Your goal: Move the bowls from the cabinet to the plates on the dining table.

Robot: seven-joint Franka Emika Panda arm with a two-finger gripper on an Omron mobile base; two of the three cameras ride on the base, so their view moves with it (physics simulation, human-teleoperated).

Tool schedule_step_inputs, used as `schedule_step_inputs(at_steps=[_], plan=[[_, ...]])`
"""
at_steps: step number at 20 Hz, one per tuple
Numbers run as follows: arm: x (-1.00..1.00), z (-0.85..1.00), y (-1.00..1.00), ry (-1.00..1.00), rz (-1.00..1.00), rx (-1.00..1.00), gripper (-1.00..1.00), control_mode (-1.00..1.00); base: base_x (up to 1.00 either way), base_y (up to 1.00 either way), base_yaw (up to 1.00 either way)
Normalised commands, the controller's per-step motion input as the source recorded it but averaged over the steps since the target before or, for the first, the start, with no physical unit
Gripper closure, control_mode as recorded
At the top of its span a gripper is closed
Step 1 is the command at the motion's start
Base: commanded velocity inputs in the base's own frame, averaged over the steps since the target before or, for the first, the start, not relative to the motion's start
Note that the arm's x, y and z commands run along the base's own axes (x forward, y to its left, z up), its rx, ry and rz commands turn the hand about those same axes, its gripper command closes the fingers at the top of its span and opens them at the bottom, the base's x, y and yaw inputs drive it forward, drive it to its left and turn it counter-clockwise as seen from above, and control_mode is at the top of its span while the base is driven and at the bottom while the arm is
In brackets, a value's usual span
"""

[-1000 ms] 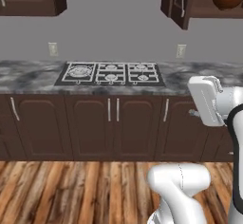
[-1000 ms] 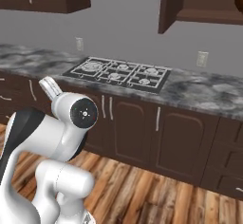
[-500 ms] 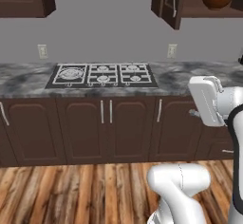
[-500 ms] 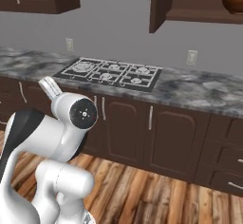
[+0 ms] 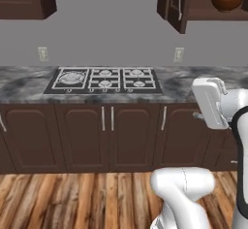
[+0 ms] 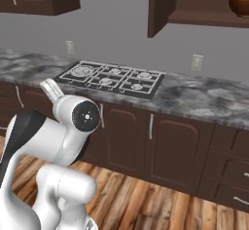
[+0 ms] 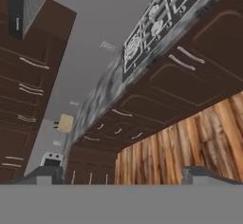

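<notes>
Grey marbled counter [image 5: 29,85] with a gas hob [image 5: 104,79] runs along the wall over low brown cupboards [image 5: 109,138]. Up right, the open wall cabinet [image 5: 206,2] holds the reddish-brown bowl [image 5: 226,2] on its shelf. Both gripper [image 7: 121,175] fingers stand wide apart, holding nothing, above wooden floor [image 5: 72,199].

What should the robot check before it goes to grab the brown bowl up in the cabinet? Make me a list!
1. Cabinet open: ok, its door stands swung out.
2. Brown bowl on the shelf, upright: ok.
3. Gripper open and empty: ok, fingertips wide apart, nothing between them.
4. Gripper aimed at the bowl: not ok, the hand view looks along the floor and low cupboards.
5. Near enough to reach: cannot tell; the bowl sits high at the far right.
6. Second bowl spotted: cannot tell.
</notes>
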Motion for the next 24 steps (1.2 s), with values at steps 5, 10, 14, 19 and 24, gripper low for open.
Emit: schedule_step_inputs(at_steps=[5, 10, 14, 19, 24], plan=[[0.0, 0.0, 0.0, 0.0, 0.0, 0.0, -1.0, 1.0, 0.02, -0.58, 0.0], [0.0, 0.0, 0.0, 0.0, 0.0, 0.0, -1.0, 1.0, 0.0, -0.57, 0.0], [0.0, 0.0, 0.0, 0.0, 0.0, 0.0, -1.0, 1.0, 0.0, -0.56, -0.01], [0.0, 0.0, 0.0, 0.0, 0.0, 0.0, -1.0, 1.0, 0.0, -0.56, 0.0], [0.0, 0.0, 0.0, 0.0, 0.0, 0.0, -1.0, 1.0, 0.08, -0.51, -0.01]])
